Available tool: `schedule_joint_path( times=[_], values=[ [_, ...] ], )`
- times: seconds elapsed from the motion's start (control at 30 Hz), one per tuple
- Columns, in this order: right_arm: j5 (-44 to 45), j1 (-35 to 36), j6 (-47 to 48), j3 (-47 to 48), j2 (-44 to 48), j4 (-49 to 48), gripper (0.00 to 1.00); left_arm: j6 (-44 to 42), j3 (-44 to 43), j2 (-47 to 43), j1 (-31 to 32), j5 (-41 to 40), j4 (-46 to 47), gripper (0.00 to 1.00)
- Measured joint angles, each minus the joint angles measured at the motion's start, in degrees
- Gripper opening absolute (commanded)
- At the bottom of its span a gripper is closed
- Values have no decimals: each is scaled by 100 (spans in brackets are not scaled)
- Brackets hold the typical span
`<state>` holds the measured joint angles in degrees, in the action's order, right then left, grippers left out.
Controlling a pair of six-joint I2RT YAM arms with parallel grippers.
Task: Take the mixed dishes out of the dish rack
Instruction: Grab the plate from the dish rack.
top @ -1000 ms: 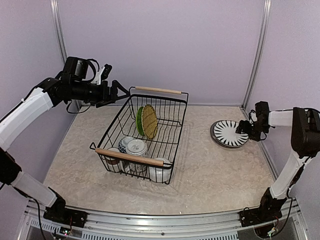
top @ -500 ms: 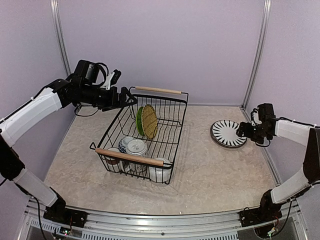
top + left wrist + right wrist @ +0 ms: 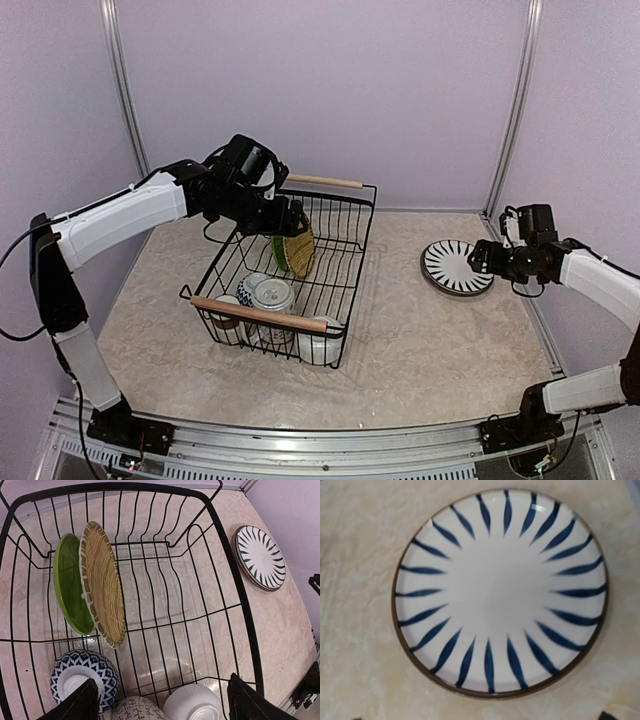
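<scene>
Counting what is out and what is in, we judge the unloading to be at an early stage. Only one dish lies outside the large black wire dish rack with wooden bar handles (image 3: 262, 314): the round white plate with dark radiating stripes (image 3: 457, 267). It rests flat on the marbled beige table (image 3: 430, 340), well apart from the rack on the right side.

Our right gripper (image 3: 480, 258) hangs just beside that plate with nothing in it. In the right wrist view only its fingertips peek in at the bottom corners, set wide.

Everything else is left to do. Inside the rack a lime green round plate (image 3: 67, 585) and a straw-coloured woven round plate (image 3: 102, 595) stand on edge, leaning against each other. At the near end sit a blue-and-white patterned bowl (image 3: 82, 672), a white bowl with dark markings (image 3: 137, 710) and a plain white mug (image 3: 192, 707).

Our left gripper (image 3: 290, 222) hovers over the rack above the two upright plates. Its fingers (image 3: 87, 702) are spread wide and hold nothing. We reckon those plates are the next thing to come out.
</scene>
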<state>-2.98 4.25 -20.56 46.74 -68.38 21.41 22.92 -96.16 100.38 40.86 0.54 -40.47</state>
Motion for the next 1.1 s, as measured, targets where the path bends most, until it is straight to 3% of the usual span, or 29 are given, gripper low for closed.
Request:
schedule_joint_path(
  times=[0.27, 0.43, 0.6, 0.97, 1.1],
  values=[
    [111, 0, 74, -358, 713, -109, 100, 280, -931, 887, 125, -1034, -378, 87],
    [-46, 0, 72, -509, 1202, -262, 100, 507, -1827, 1602, 83, -1314, -673, 81],
    [-227, 0, 107, -509, 1582, -323, 100, 667, -2188, 2129, 48, -1425, -896, 76],
    [-538, 0, 94, -518, 1784, -337, 100, 719, -2402, 2704, -151, -1517, -1093, 36],
    [-651, 0, 50, -573, 1784, -411, 100, 636, -2457, 2741, -186, -1604, -1102, 28]
  ],
)
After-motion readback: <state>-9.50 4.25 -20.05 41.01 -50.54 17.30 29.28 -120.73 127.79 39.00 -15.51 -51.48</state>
